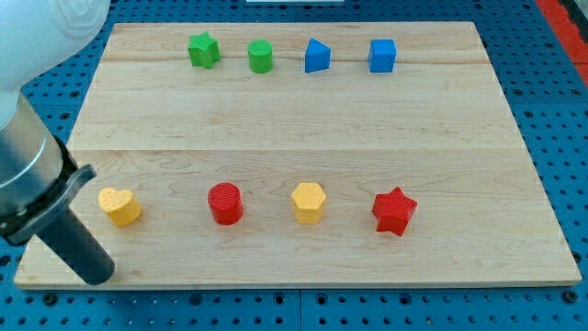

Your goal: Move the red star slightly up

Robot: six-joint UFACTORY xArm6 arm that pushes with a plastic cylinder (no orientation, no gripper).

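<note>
- Desk (303,138): you've got two rows of four.
- Top row, view's left to right: green star (203,50), green cylinder (261,56), blue wedge-like block (317,55), blue cube (382,55).
- Bottom row: yellow heart (119,206), red cylinder (224,203), yellow hexagon (309,202), red star (394,211).
- My tip (96,273): below-left of the yellow heart.

Pale wood board (303,119), seemingly matt

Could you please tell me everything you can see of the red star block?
The red star is a small, chunky block with a star-shaped top face and faintly ribbed sides, matte like plastic. It lies flat on the wooden board, rightmost in the lower row, right of the yellow hexagon. Nothing touches it; my tip is far off at the view's bottom left.
</note>
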